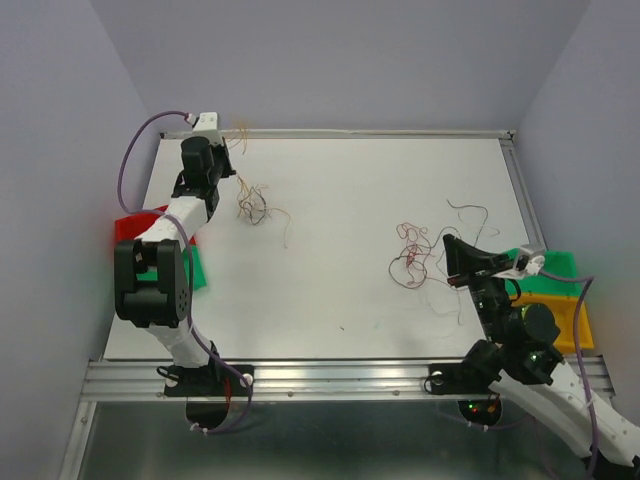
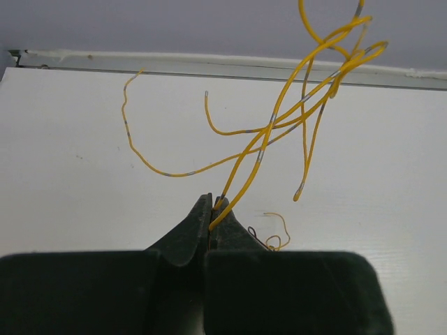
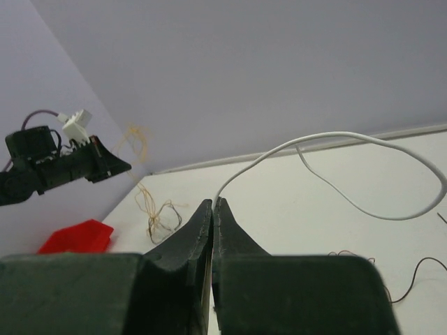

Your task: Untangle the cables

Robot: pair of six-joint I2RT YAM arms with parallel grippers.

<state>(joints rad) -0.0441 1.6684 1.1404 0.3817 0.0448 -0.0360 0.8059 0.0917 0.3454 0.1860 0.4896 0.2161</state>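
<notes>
Two arms work opposite ends of a white table (image 1: 350, 290) strewn with hair-thin wires. Only the overhead camera takes in the whole layout. The left arm (image 1: 190, 200) is stretched to the far left corner and the right arm (image 1: 520, 340) reaches in over the near right side. An orange-yellow tangle (image 1: 258, 207) lies on the table near the left arm, and a red tangle (image 1: 412, 257) lies close to the tip of the right arm.

The wrist cameras show the grips. The left gripper (image 2: 211, 204) has its jaws pressed together, pinching a bunch of yellow wires (image 2: 279, 118). These rise from the fingertips and loop in the air above the table. A small curl (image 2: 274, 241) of wire lies on the surface just right of the fingers. The right gripper (image 3: 214, 202) is likewise clamped tight, holding a pale wire (image 3: 363, 139) that arcs up and right, then doubles back. A dark brown strand (image 3: 419, 269) shows at that view's right edge.

At the table's left edge, a red bin (image 1: 135, 222) and a green piece (image 1: 195, 268) sit partly hidden behind the left arm. A yellow bin (image 1: 560, 320) at the right edge is partly covered by the right arm. A thick purple cord (image 1: 128, 165) loops off the left arm.
</notes>
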